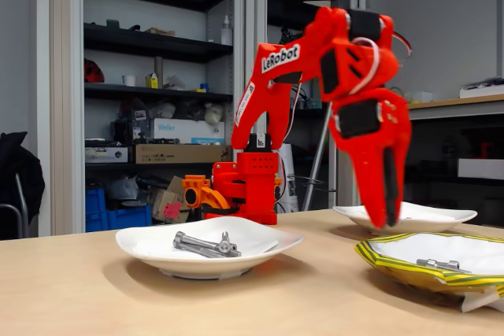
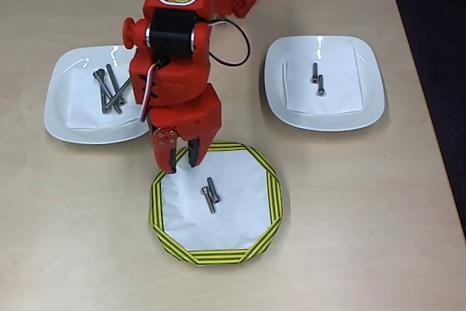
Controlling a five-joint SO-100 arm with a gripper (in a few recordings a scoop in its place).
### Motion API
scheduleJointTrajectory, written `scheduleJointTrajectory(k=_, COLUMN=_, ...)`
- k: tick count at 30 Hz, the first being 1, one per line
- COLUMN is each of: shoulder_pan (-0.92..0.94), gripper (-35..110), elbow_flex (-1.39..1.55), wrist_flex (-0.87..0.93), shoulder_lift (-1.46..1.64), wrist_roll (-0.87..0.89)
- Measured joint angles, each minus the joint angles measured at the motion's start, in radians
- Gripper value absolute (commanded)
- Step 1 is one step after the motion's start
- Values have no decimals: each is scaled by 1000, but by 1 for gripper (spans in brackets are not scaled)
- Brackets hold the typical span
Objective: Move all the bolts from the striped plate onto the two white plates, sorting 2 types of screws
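The striped plate (image 2: pixel 271 202) (image 1: pixel 376 256) lies at the table's front and holds two short bolts (image 2: pixel 210 194) (image 1: pixel 439 264) side by side. My red gripper (image 2: pixel 181 163) (image 1: pixel 387 214) hangs point-down over that plate's upper left rim, slightly open, with nothing between its fingers. The short bolts lie a little to the right of and below its tips in the overhead view. In the same view the left white plate (image 2: pixel 60 107) (image 1: pixel 142 243) carries a small pile of long hex-head bolts (image 2: pixel 109 91) (image 1: pixel 206 245). The right white plate (image 2: pixel 370 89) (image 1: pixel 445 216) holds two short bolts (image 2: pixel 317 79).
The arm's red base (image 1: pixel 246 188) stands at the table's back edge between the white plates. Bare wooden table (image 2: pixel 378 209) surrounds the plates. Shelves and a desk stand beyond the table in the fixed view.
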Motion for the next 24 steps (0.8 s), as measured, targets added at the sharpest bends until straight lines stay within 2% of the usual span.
scheduleJointTrajectory(k=6, shoulder_pan=-69, gripper=10, elbow_flex=0, wrist_flex=-38, shoulder_lift=-25, wrist_roll=37)
scheduleJointTrajectory(k=24, shoulder_pan=-66, gripper=10, elbow_flex=0, wrist_flex=-196, shoulder_lift=-138, wrist_roll=64)
